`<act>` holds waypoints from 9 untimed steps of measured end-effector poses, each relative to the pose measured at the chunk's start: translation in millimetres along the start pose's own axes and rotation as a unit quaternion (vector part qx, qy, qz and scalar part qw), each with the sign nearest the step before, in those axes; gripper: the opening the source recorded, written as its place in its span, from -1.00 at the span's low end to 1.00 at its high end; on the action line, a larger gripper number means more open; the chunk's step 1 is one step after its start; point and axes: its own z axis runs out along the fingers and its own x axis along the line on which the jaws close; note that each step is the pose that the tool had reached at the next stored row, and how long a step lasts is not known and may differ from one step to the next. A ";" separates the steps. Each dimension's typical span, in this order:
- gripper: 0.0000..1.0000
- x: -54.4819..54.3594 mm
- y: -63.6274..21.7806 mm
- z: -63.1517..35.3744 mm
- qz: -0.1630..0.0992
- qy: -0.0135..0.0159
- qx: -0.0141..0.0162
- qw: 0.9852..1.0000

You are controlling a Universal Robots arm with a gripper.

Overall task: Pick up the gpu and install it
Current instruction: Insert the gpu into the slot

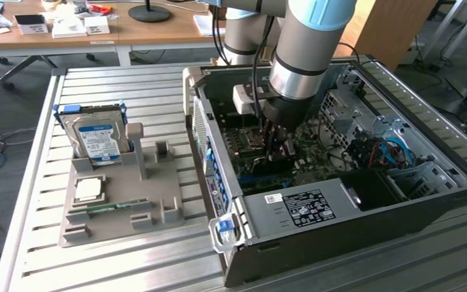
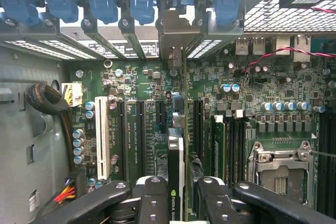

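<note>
Gripper (image 2: 181,192) clamps gpu (image 2: 176,161) edge-on | arm vertical inside case (image 1: 428,201)

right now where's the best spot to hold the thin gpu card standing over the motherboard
By its upper long edge, coming straight down from above, as the gripper holds it now. The thin dark gpu card stands on edge over the green motherboard, so its flat faces sit between the fingers, lower edge free.

One gpu (image 2: 177,166), one hard drive (image 1: 100,139), one computer case (image 1: 339,213), one holder tray (image 1: 120,207).
</note>
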 end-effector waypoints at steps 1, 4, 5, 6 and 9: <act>-0.47 0.0 0.1 0.1 0.001 0.000 0.000 1.000; -0.47 0.0 0.0 0.2 0.006 0.000 0.000 1.000; -0.47 0.0 0.0 0.3 0.008 0.000 0.000 1.000; -0.47 0.0 0.1 0.4 0.009 0.000 0.000 1.000; -0.47 0.0 0.1 0.4 0.014 0.000 0.001 1.000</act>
